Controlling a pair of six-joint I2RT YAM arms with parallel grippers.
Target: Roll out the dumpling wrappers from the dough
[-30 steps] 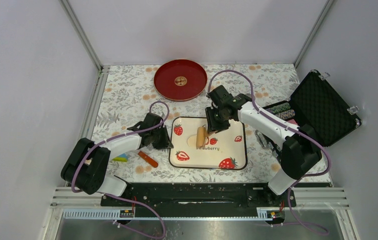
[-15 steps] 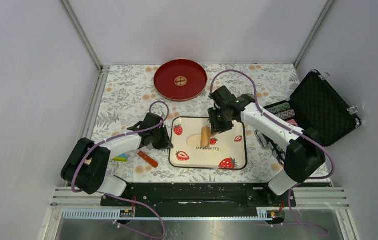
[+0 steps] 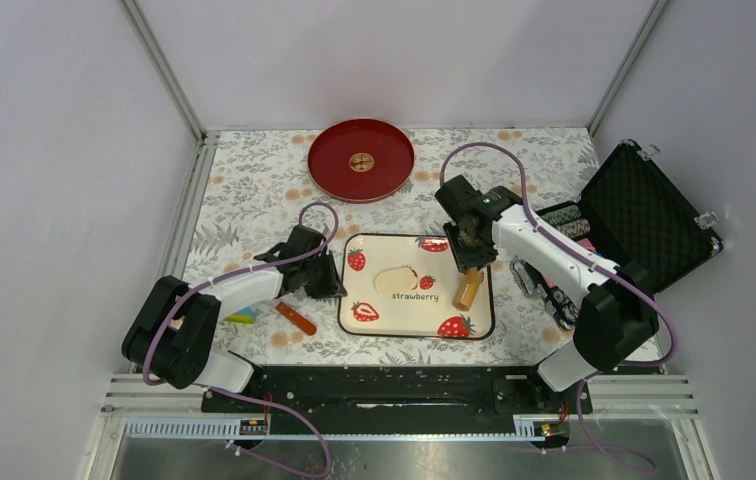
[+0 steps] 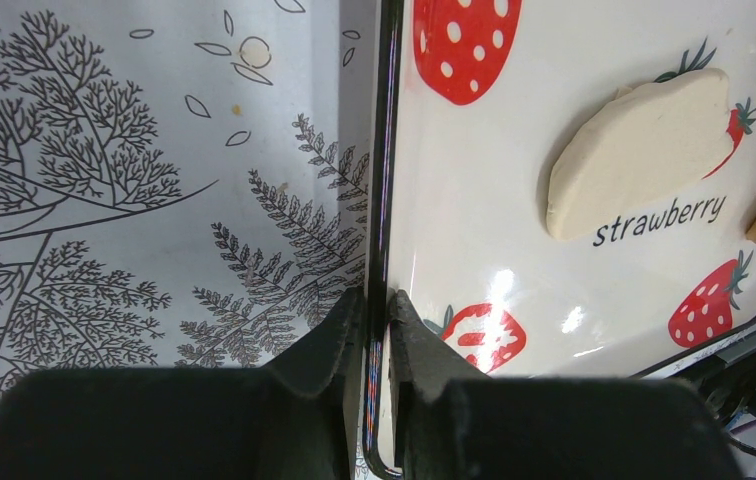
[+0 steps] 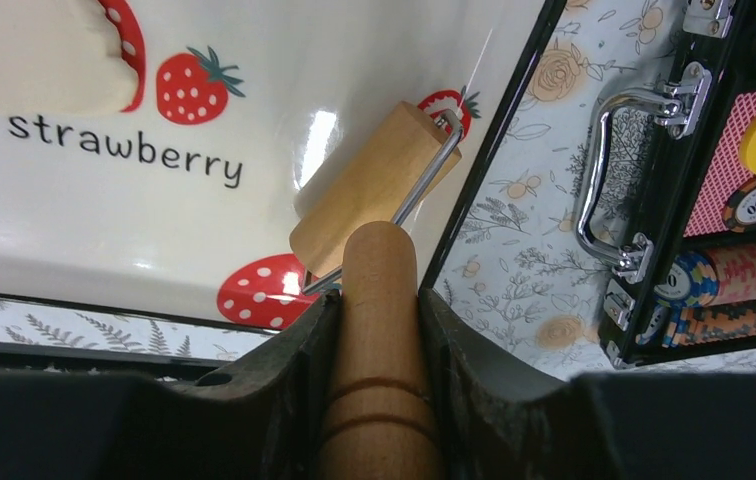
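From above, the dough (image 3: 395,279), a pale flattened oval, lies in the middle of the strawberry tray (image 3: 404,318) at frame centre, just above the printed word "strawberry". The left gripper (image 3: 328,281) is clenched on the tray's left rim. The right gripper (image 3: 472,252) grasps the handle of a wooden roller (image 3: 468,289); its barrel is at the tray's right edge, apart from the dough. A red plate (image 3: 334,165) sits upper centre on the desk (image 3: 254,190), and an open case (image 3: 644,215) is at the right.

Bright even light, glare on tray (image 4: 474,200)
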